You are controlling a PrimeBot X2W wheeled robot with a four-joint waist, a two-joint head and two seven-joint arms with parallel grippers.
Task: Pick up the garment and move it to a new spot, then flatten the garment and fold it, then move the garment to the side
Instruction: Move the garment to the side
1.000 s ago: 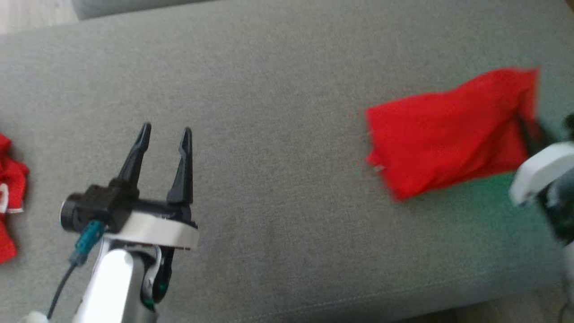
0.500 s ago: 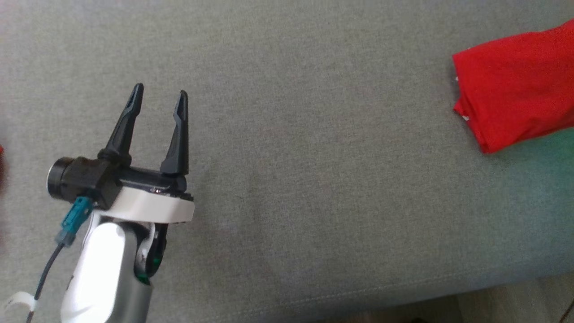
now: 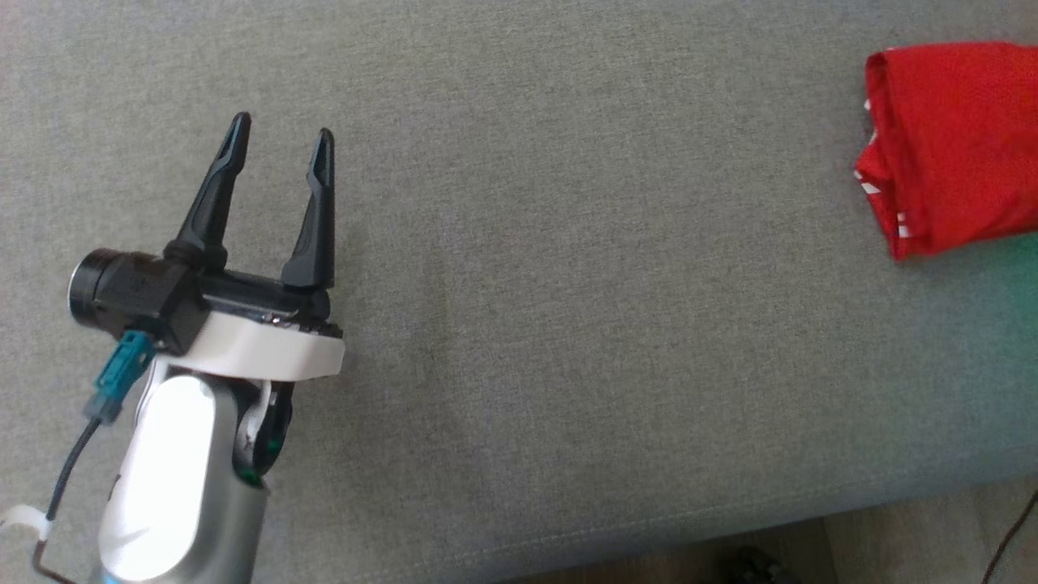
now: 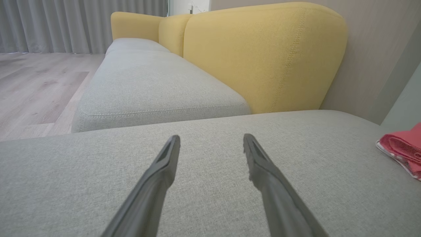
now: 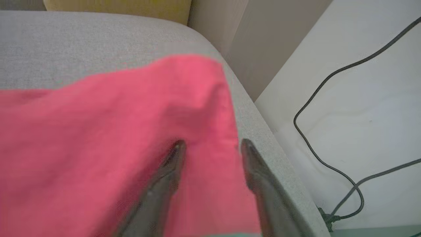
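The red garment [image 3: 957,146] lies folded on the grey sofa cushion [image 3: 568,284], at the far right of the head view. In the left wrist view a strip of the garment [image 4: 403,149] sits low at the right edge. My left gripper [image 3: 280,142] is open over bare cushion, far to the garment's left, with nothing between its fingers [image 4: 164,164]. In the right wrist view my right gripper [image 5: 212,144] has its fingers apart just above the garment [image 5: 115,131], near the cushion's right edge. The cloth lies under and between them.
A yellow backrest [image 4: 263,56] and a second grey seat [image 4: 154,89] stand beyond the cushion. Wooden floor [image 4: 36,89] lies to their left. Past the cushion's right edge a black cable [image 5: 315,131] hangs against a white wall. The cushion's front seam [image 3: 649,527] is close.
My right gripper has moved the garment, so it now sits further right in the head view. The right gripper, shut on the garment's right end a second ago, has opened, and the cloth lies flat.
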